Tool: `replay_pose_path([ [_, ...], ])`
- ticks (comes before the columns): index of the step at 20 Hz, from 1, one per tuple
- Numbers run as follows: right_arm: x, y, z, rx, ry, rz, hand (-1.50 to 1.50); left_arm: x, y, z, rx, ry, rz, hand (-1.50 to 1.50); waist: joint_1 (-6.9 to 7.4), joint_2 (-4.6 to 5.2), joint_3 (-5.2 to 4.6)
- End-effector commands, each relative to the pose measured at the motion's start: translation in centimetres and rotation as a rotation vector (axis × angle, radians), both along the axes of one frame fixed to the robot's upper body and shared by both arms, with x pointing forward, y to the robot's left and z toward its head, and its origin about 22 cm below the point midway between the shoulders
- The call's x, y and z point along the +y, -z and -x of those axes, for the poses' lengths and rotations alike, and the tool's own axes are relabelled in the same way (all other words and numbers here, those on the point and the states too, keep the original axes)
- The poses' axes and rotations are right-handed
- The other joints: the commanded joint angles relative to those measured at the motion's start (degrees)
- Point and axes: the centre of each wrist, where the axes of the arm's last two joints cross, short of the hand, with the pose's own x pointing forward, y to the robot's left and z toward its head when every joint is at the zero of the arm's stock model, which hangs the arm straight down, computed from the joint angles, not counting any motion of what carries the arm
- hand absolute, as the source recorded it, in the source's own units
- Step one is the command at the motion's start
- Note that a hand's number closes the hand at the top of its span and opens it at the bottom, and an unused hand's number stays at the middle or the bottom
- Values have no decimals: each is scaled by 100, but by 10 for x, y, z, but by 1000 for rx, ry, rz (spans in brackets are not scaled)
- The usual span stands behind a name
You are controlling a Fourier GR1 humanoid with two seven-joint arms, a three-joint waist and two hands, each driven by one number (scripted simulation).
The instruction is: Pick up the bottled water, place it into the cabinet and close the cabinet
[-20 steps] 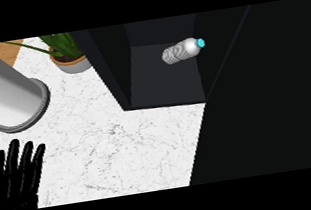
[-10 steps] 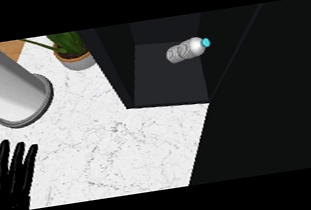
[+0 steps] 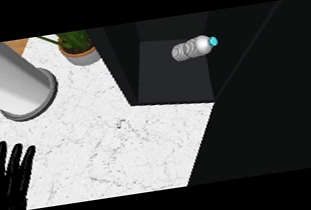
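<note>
With the bottled water (image 3: 195, 48) lying inside the cabinet (image 3: 174, 81) and the left hand (image 3: 3, 174) rested open, holding nothing, the door can be swung shut clear of the bottle.

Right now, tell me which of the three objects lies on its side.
The bottled water, lying inside the dark cabinet, blue cap pointing right. The grey cylinder and the potted plant both stand upright on the counter.
</note>
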Motion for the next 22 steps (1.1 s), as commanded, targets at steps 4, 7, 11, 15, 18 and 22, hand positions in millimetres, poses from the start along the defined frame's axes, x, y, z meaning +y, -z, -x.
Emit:
replay_pose_path([
  [4, 44, 31, -13, 332, -134, -72, 150, -1, -3, -2, -32, 56, 2, -150, 382, 206, -10],
  [7, 47, 39, -15, 435, -198, -96, 150, 5, -6, -5, -33, 64, -16, -150, 442, 217, -4],
  [11, 34, 38, -30, 481, -50, -189, 150, 9, -4, -4, -20, 50, -5, -150, 256, 141, 11],
  [15, 10, 33, -36, 436, 142, -314, 150, 15, -2, 0, -14, 11, -12, -150, 76, 87, 20],
  [18, 1, 37, -39, 452, 248, -344, 150, 16, -4, -1, -32, 4, -8, -150, -6, 94, 19],
  [22, -2, 44, -47, 475, 309, -377, 150, 15, -2, 1, -16, 12, 2, -150, 3, 123, 22],
])
